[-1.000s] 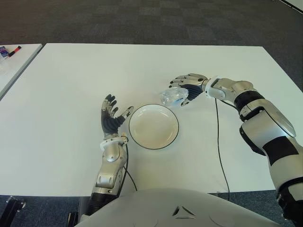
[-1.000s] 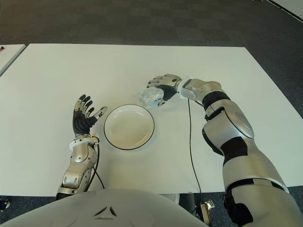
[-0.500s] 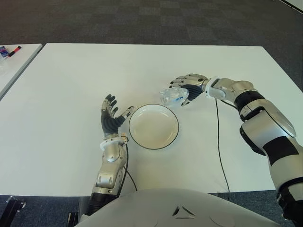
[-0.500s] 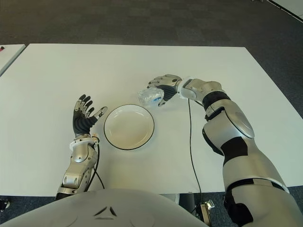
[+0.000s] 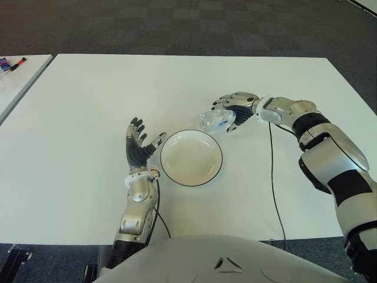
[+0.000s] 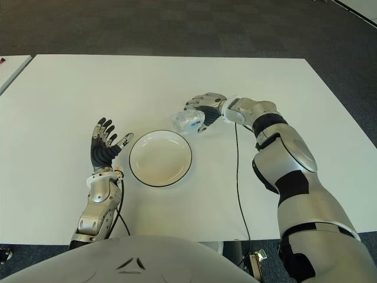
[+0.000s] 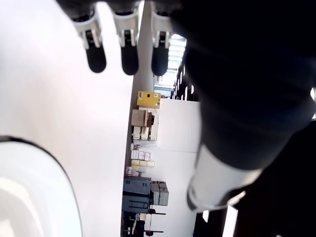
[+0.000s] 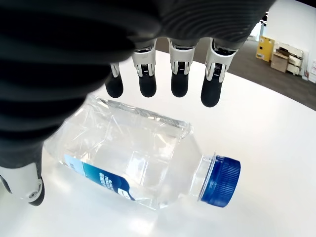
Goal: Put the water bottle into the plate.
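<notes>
My right hand (image 5: 234, 109) has nudged the water bottle (image 5: 214, 120) slightly; it lies on its side just beyond the plate (image 5: 191, 158), fingers arched over it, not clasping. No grasp yet. My left hand (image 5: 139, 145) waits spread-fingered beside the plate.

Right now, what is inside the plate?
Nothing shows inside the plate. Its whole white inside is in view, uncovered. The water bottle lies on the table past the plate's far rim, under the open right hand.
</notes>
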`<action>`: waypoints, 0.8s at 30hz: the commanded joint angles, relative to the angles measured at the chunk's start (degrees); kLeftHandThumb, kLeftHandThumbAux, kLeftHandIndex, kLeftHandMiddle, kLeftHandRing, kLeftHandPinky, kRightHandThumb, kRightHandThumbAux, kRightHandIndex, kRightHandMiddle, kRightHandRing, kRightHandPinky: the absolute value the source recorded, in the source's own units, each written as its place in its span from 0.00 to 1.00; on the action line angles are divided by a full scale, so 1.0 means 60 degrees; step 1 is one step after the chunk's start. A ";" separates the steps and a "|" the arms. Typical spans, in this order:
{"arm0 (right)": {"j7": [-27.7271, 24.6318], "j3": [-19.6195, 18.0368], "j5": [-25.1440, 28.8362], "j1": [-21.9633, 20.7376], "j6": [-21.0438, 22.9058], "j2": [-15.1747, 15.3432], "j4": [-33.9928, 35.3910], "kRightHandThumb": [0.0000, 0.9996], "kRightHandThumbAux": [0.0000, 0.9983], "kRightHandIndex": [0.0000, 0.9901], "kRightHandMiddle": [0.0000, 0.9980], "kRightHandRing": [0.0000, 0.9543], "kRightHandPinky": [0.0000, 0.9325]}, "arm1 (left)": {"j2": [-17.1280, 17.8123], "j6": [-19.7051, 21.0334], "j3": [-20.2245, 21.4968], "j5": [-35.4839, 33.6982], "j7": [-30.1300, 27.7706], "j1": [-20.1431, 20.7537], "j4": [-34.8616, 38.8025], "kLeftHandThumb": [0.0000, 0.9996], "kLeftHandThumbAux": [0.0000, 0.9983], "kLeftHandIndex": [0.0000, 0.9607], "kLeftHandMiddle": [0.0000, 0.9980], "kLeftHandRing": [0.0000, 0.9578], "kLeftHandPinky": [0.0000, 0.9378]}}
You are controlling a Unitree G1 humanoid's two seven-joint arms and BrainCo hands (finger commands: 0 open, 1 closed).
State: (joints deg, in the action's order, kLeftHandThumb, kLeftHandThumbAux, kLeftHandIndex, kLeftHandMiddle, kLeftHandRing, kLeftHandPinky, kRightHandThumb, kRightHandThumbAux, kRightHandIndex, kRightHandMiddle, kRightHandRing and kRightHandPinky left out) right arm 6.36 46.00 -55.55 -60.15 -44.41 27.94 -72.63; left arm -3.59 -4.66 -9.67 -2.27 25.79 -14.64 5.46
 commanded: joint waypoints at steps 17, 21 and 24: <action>-0.1447 -0.0022 0.0180 -0.0388 0.0145 -0.0483 0.0011 0.69 0.57 0.00 0.00 0.05 0.15 | -0.1109 0.0147 -0.0678 0.0426 0.0524 -0.0722 0.0528 0.00 0.91 0.12 0.14 0.14 0.18; -0.2077 -0.0064 0.0333 -0.0301 0.0223 -0.0683 0.0041 0.74 0.58 0.00 0.00 0.05 0.18 | -0.1167 0.0193 -0.0900 0.0484 0.0694 -0.0909 0.0766 0.00 0.92 0.12 0.13 0.14 0.18; -0.2508 -0.0097 0.0471 -0.0233 0.0336 -0.0780 0.0075 0.77 0.58 0.00 0.00 0.06 0.19 | -0.1191 0.0255 -0.1061 0.0477 0.0797 -0.1039 0.0948 0.00 0.91 0.12 0.13 0.14 0.18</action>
State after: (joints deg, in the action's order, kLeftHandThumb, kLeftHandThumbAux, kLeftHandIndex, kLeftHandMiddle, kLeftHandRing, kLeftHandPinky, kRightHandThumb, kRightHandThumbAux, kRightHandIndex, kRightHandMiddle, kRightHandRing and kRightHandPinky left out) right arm -5.49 45.66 -53.44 -61.88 -43.08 24.36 -72.26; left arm -3.29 -4.26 -14.10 0.15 29.18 -19.00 9.88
